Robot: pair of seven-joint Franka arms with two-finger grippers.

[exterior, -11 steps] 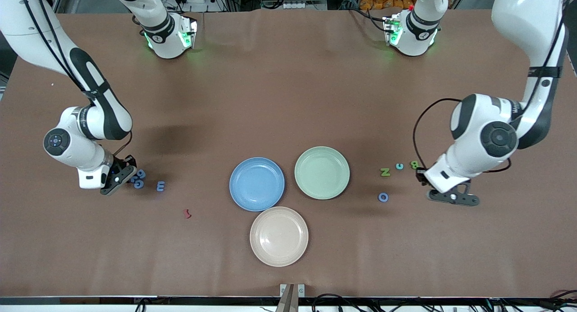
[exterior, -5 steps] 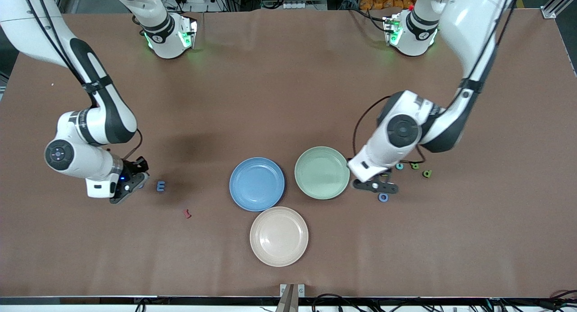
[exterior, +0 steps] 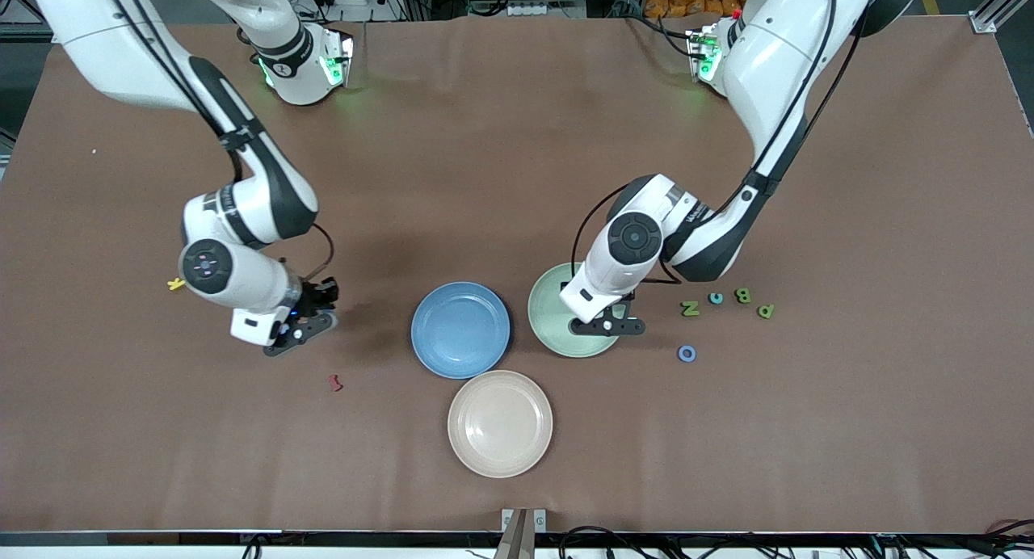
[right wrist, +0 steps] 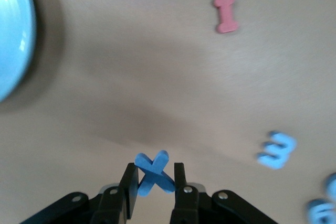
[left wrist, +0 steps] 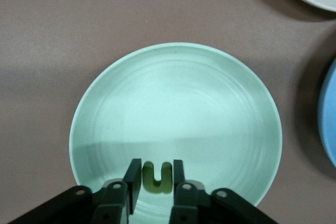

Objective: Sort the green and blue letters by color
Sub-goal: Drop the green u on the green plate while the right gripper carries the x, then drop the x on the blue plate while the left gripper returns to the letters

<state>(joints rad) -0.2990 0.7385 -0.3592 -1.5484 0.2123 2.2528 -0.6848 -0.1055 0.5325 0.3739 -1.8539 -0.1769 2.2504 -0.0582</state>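
My left gripper (exterior: 607,326) is shut on a green letter U (left wrist: 157,176) and holds it over the green plate (exterior: 556,337), near its rim (left wrist: 84,108). My right gripper (exterior: 300,330) is shut on a blue X (right wrist: 154,171) over bare table, between the blue plate (exterior: 460,330) and the right arm's end. A blue 3 (right wrist: 277,150) and more blue pieces (right wrist: 325,211) lie on the table in the right wrist view; the arm hides them in the front view. Green N (exterior: 690,308), B (exterior: 741,295) and P (exterior: 765,310), a teal-blue c (exterior: 716,298) and a blue O (exterior: 687,353) lie beside the green plate.
A beige plate (exterior: 500,423) sits nearer the front camera than the other two plates. A dark red piece (exterior: 336,382) lies near my right gripper, and shows in the right wrist view (right wrist: 226,13). A yellow piece (exterior: 174,283) lies toward the right arm's end.
My left gripper moved from the green letters to over the green plate. My right gripper moved from the blue letters toward the blue plate, carrying the X.
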